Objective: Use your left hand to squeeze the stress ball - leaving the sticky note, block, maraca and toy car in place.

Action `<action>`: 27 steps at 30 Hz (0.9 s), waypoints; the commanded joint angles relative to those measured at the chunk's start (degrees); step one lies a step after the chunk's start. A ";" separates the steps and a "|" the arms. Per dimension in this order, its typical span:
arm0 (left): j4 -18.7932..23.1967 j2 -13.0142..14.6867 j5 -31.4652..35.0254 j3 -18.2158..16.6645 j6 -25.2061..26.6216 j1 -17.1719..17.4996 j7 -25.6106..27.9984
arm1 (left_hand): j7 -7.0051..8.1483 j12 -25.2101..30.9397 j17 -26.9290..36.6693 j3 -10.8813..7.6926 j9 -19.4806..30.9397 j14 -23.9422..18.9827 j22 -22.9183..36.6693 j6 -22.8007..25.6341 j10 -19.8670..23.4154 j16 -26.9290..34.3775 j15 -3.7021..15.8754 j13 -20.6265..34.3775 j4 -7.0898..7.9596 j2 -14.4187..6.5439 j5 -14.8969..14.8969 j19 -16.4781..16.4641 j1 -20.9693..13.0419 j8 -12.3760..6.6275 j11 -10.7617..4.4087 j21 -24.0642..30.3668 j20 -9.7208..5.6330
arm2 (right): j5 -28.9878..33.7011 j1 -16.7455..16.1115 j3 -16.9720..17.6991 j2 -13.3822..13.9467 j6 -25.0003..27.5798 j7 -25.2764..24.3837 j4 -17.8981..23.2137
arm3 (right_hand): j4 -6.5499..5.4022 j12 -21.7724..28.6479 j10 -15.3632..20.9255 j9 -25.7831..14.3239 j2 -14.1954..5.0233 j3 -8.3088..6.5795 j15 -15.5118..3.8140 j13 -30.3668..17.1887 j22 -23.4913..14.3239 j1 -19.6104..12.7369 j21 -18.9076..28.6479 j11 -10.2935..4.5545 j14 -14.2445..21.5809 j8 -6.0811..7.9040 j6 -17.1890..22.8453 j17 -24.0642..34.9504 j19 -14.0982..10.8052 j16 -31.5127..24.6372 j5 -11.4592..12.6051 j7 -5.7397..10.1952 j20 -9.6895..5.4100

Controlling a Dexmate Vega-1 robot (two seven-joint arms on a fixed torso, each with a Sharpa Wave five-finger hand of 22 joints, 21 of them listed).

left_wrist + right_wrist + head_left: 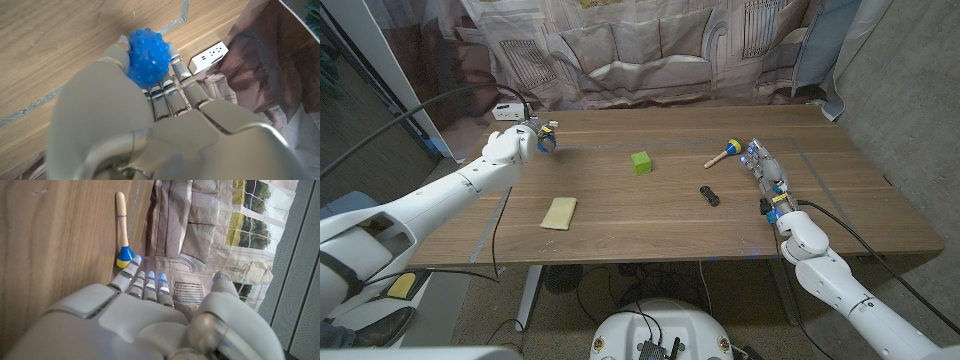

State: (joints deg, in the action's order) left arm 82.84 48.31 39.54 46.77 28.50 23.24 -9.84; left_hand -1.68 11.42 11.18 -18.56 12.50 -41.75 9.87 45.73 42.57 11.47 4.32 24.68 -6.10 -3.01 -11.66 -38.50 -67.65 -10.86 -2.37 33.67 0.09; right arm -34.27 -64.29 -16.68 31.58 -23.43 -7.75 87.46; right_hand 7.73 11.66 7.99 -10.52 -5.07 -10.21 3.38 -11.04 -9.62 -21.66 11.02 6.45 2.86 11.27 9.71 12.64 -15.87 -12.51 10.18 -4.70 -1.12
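Blue ball: your left hand (150,100) has the knobbly blue ball (147,59) caught between thumb and fingers, above the wooden table (650,215); from the head camera that hand (515,143) sits at the table's far left corner.
Right hand: your right hand (768,178) is on the right side of the table, fingers stretched out and a little apart, gripping nothing; from its wrist camera the hand (150,310) stands beside the tabletop.
Maraca: the maraca (724,154) has a wooden handle and a blue and yellow head, and lies just beyond your right fingertips; you cannot tell whether they touch.
Green block: the block (640,162) stands near the middle, well apart from both hands.
Toy car: the small dark car (709,195) lies between the block and your right hand.
Sticky note: the pale yellow note (559,212) lies flat, nearer you on the left.
Writing: nothing readable on any item.
Surface: brown wood grain with thin tape lines (820,160).
Room: a white power strip (208,55) past the far left corner, and a cloth backdrop (650,45) printed with a sofa behind the table.
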 commanded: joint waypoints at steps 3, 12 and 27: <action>-0.83 -0.06 -1.30 -1.87 -0.49 3.05 7.99 | 0.22 0.38 0.19 -0.02 0.03 -0.73 0.21 0.63 0.45 0.39 0.69 -0.07 -0.41 -0.16 -0.19 -0.42 0.35 -0.50 -0.04 -0.05 -0.52 | 0.13 0.44 -0.21 0.37 0.68 0.30 0.17 | 0.06 -0.15 0.26 -0.20 -0.25 -0.03 0.08 -0.15 -0.14 -0.62 0.07 0.08 0.10 -0.14 0.53 0.15 -0.26 0.01 -0.01 -0.18 0.07; -3.47 -0.73 -4.56 -3.29 -3.26 4.80 13.87 | 0.05 0.44 0.17 -0.04 -0.04 -0.81 0.24 0.76 0.53 0.41 0.64 -0.23 -0.50 -0.13 -0.21 -0.50 0.66 -0.57 0.02 -0.10 -0.62 | 0.01 0.49 -0.33 0.38 1.43 -0.02 0.48 | 0.05 -0.15 0.27 -0.20 -0.27 -0.03 0.07 -0.16 -0.14 -0.63 0.06 0.08 0.10 -0.15 0.51 0.16 -0.26 0.02 -0.01 -0.19 0.05; -6.46 -0.87 -7.25 -3.53 -4.45 5.78 18.04 | -0.24 0.36 0.16 -0.14 -0.17 -0.20 0.25 0.64 0.18 0.21 0.36 -0.50 -0.80 -0.11 -0.24 -0.22 1.00 -0.54 0.40 -0.38 -0.52 | 0.79 1.46 -0.69 0.34 1.56 -0.14 -0.09 | 0.04 -0.16 0.26 -0.20 -0.29 -0.03 0.05 -0.16 -0.14 -0.65 0.05 -0.02 0.04 -0.13 0.57 0.16 -0.27 0.05 -0.01 -0.16 0.04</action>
State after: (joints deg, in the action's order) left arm 78.43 47.61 34.48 43.63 25.21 28.21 4.46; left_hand -1.64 11.68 11.19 -18.58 12.22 -41.97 10.01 46.27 42.57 11.47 4.11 24.16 -6.58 -3.32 -11.65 -38.81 -67.21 -11.25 -2.37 33.28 -0.21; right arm -33.93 -63.58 -17.06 31.92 -21.97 -7.93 87.83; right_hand 7.73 11.66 7.98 -10.52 -5.38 -10.21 3.37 -11.04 -9.62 -21.96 11.02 6.45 2.85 11.27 9.71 12.64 -15.87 -12.51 10.18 -4.70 -1.12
